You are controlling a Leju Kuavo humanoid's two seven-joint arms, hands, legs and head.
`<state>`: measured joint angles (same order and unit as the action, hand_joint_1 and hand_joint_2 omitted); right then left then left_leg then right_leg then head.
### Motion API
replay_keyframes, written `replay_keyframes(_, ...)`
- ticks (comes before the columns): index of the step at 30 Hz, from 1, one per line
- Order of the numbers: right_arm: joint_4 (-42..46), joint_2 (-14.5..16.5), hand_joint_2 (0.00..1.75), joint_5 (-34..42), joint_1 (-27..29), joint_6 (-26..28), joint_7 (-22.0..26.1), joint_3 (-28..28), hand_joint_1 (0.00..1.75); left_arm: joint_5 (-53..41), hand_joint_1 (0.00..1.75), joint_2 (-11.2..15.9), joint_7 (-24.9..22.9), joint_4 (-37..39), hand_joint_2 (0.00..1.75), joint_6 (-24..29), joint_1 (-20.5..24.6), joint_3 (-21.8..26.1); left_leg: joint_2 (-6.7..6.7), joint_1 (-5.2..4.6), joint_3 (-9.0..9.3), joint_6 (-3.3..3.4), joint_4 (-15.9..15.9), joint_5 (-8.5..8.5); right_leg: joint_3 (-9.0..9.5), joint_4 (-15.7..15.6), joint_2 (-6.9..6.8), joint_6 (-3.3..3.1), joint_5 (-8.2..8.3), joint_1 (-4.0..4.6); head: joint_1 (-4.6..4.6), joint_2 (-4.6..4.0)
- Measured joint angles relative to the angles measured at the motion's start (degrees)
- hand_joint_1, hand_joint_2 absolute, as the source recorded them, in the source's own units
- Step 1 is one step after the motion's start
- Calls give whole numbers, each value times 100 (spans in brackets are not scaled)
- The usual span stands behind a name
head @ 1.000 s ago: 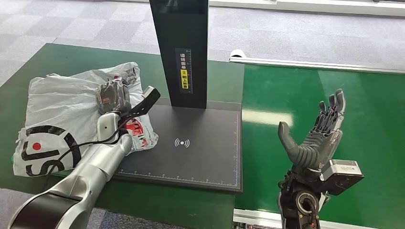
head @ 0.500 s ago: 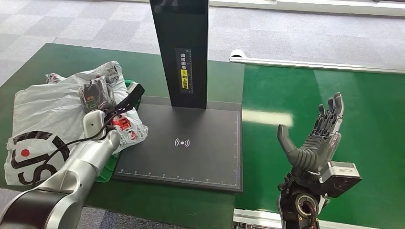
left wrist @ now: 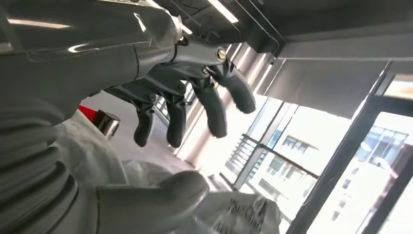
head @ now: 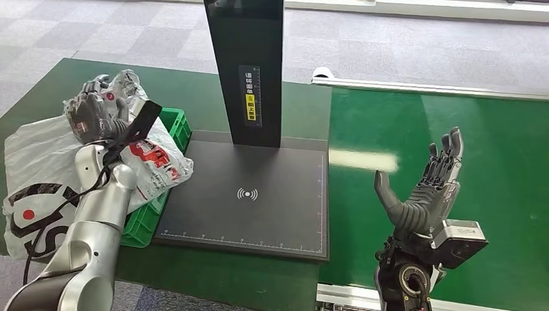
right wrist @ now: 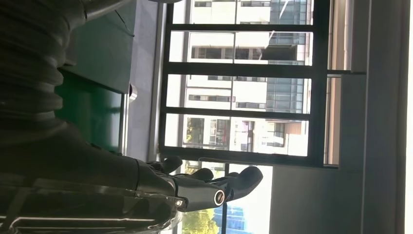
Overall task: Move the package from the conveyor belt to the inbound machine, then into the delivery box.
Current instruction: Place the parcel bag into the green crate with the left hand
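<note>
The package [head: 45, 155], a white plastic bag with black and red print, lies draped over the green delivery box [head: 173, 123] at the left of the table. My left hand [head: 94, 115] is raised over the bag's far end, where the plastic bunches up beside it. In the left wrist view its fingers [left wrist: 214, 105] are spread and apart from the thumb, with the package [left wrist: 92, 156] under the palm and nothing between the fingertips. My right hand [head: 427, 188] stands open, fingers up, over the green conveyor belt [head: 479, 129].
The inbound machine's black scan plate [head: 259, 201] lies in the middle with its tall black column [head: 249, 71] at the back. A dark green table [head: 58, 78] carries the box and the plate. A white rail [head: 421, 87] edges the belt's far side.
My left hand has swung left and away from me, letting go of the package. The green box, covered before, now shows beside the bag. The right hand has barely moved.
</note>
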<state>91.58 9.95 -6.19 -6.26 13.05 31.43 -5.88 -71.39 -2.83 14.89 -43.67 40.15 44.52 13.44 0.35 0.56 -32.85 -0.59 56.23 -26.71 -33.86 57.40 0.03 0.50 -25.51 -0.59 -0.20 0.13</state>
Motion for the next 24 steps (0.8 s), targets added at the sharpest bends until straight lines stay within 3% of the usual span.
replay_keyframes(4,-47,-4,175,34,-9,0,-5,-25,0,1475,0,-297,1097,-359,175,-2,-56,518,-6,-1,-2,0,0,0,2,-1,-1,1,0,-2,1,0)
replay_keyframes(8,-90,-20,175,68,-10,3,12,-36,0,3246,0,-364,1441,-576,175,-5,-165,413,-4,0,-1,0,0,0,1,-1,-1,2,2,-1,0,0)
replay_keyframes(14,-116,-39,175,71,-10,40,41,-36,0,3399,0,-385,1620,-1147,175,-4,-368,226,-5,1,-2,0,0,0,0,0,-1,0,0,1,-1,0)
replay_keyframes(24,-133,-55,175,70,-11,59,48,-37,0,3399,0,-394,1628,-1425,175,-4,-447,165,-6,0,-2,0,0,0,1,0,-1,0,0,0,-1,0)
